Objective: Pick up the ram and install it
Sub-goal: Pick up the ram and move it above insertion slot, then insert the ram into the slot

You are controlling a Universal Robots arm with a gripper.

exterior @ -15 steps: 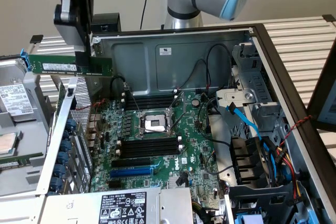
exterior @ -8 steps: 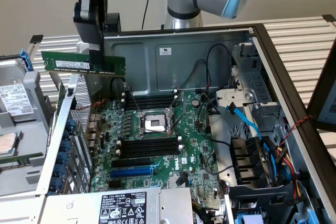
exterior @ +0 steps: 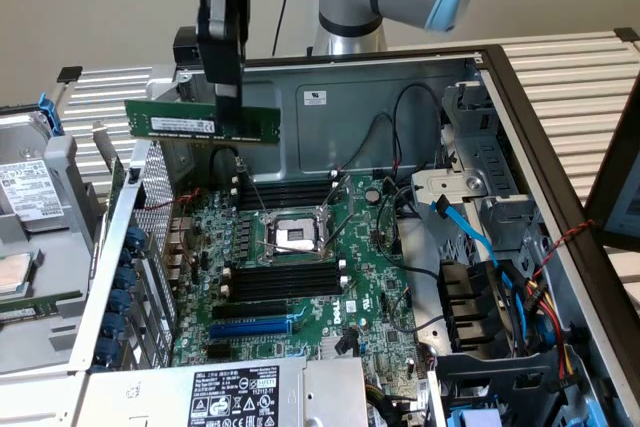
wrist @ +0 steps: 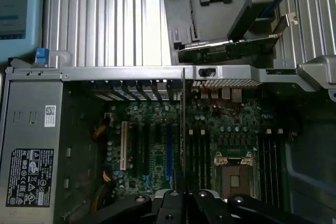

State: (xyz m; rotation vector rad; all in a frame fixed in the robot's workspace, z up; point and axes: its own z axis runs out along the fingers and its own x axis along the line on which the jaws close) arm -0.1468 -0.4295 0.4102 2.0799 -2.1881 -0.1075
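Note:
The ram (exterior: 180, 122) is a long green stick with a white label strip. It hangs level in the air above the open computer case, over its rear corner at the exterior view's left. My gripper (exterior: 228, 107) comes down from above and is shut on the ram near its middle. In the wrist view the ram (wrist: 182, 129) appears edge-on as a thin line running out from my gripper (wrist: 184, 199) over the motherboard (wrist: 157, 150). The black memory slots (exterior: 285, 278) lie beside the CPU socket (exterior: 297, 235), well below the ram.
The case walls (exterior: 520, 107) rise around the motherboard. Blue and black cables (exterior: 470, 237) and a drive cage sit at the exterior view's right. A power supply (exterior: 235, 392) lies at the front. A hard drive (exterior: 30, 192) and tray stand outside the case at the left.

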